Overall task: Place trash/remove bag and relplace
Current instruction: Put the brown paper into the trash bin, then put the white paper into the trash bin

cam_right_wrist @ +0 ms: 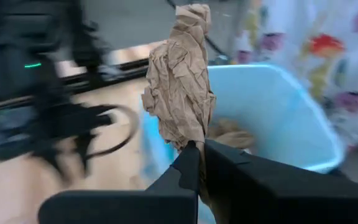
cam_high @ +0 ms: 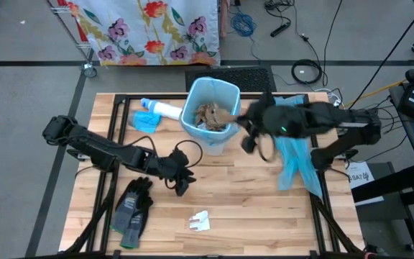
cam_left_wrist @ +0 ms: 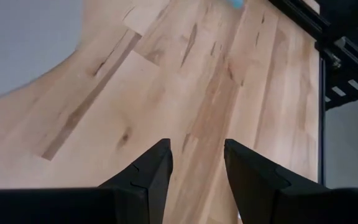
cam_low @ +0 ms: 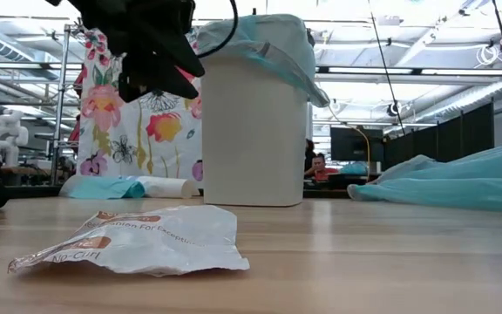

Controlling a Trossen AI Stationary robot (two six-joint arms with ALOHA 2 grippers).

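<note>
R gripper (cam_right_wrist: 197, 152) pinches brown paper wad (cam_right_wrist: 179, 81) over bin (cam_high: 210, 115).

Brown paper wad (cam_right_wrist: 180, 81); blue-lined bin (cam_high: 208, 115); floral cloth (cam_high: 149, 29).

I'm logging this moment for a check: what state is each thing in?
Right gripper: shut on brown paper wad, near the bin.
Left gripper: open, empty, over bare table.
Trash bin: upright, blue-lined, brown paper inside.
Spare blue bag: loose, lying on table.
Gloves: lying flat.
Wrapper: crumpled, on table.
</note>
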